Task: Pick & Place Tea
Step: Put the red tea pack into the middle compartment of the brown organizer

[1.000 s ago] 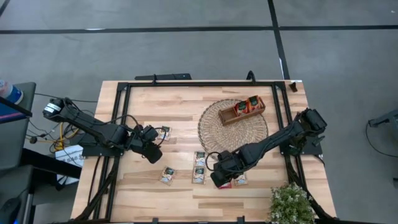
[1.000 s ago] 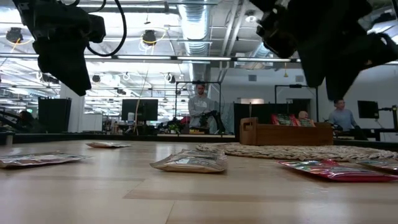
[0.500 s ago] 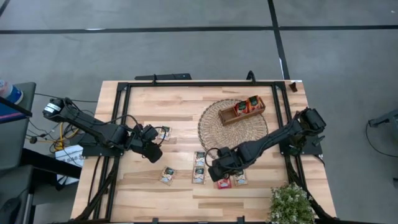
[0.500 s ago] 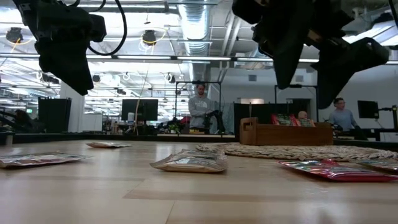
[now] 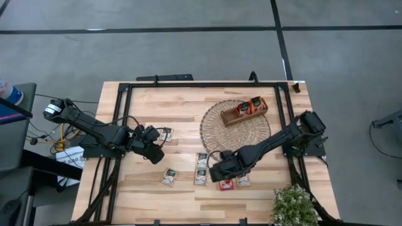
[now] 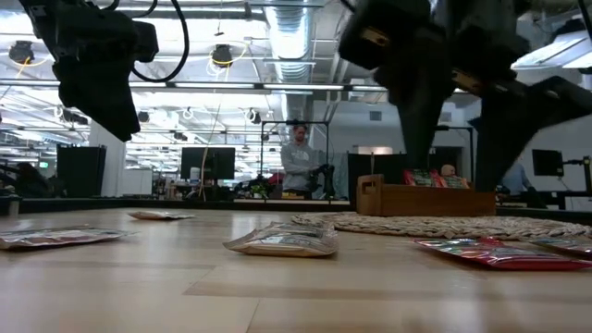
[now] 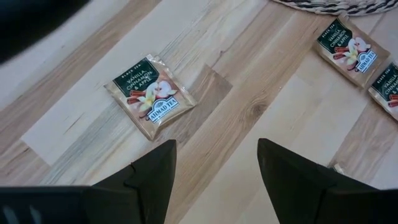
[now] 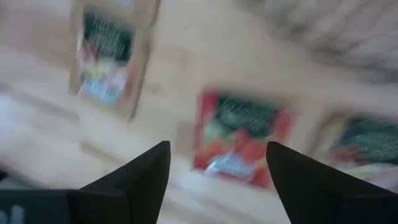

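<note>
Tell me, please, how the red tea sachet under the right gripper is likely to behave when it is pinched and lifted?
The red sachet lies flat on the table, so the open right gripper may struggle to get under its edge. It is probably light and thin, and might slide when nudged. Its neighbour, the beige sachet, looks slightly puffed, so it may flex rather than stay stiff.

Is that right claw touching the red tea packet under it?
Apart. The right wrist view shows the open right gripper above the red sachet, bare table between fingers and packet.
</note>
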`<move>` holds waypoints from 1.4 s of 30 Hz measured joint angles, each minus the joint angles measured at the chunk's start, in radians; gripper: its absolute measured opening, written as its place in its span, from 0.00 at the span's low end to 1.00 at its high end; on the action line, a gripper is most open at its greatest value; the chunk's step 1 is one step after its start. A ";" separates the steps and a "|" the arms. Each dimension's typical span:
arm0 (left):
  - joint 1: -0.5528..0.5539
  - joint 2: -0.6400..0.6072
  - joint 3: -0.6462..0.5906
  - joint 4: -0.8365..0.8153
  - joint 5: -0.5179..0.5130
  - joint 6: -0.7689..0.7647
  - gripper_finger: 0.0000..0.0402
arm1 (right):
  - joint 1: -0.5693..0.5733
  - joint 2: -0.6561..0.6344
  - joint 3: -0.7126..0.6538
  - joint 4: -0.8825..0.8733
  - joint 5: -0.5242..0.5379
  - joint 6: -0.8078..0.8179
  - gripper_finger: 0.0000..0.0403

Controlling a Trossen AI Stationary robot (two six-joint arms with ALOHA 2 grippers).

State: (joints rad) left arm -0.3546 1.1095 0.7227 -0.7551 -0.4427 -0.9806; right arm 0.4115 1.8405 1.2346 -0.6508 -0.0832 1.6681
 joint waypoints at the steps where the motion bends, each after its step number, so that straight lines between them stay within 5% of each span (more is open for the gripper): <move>1: 0.000 0.000 0.000 0.000 0.000 0.000 0.54 | 0.001 0.016 0.003 0.021 -0.021 0.000 0.65; 24: 0.001 0.000 0.000 -0.022 -0.024 0.027 0.54 | -0.011 0.138 0.005 0.035 -0.058 0.043 0.64; 37: 0.001 0.000 0.000 -0.022 -0.047 0.028 0.54 | -0.010 0.141 0.002 0.032 -0.036 0.028 0.38; 42: 0.001 0.000 0.000 -0.023 -0.048 0.028 0.54 | -0.011 0.141 0.002 0.033 -0.033 0.033 0.35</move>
State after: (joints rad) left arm -0.3538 1.1091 0.7231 -0.7776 -0.4911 -0.9527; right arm 0.4002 1.9820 1.2369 -0.6176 -0.1165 1.7008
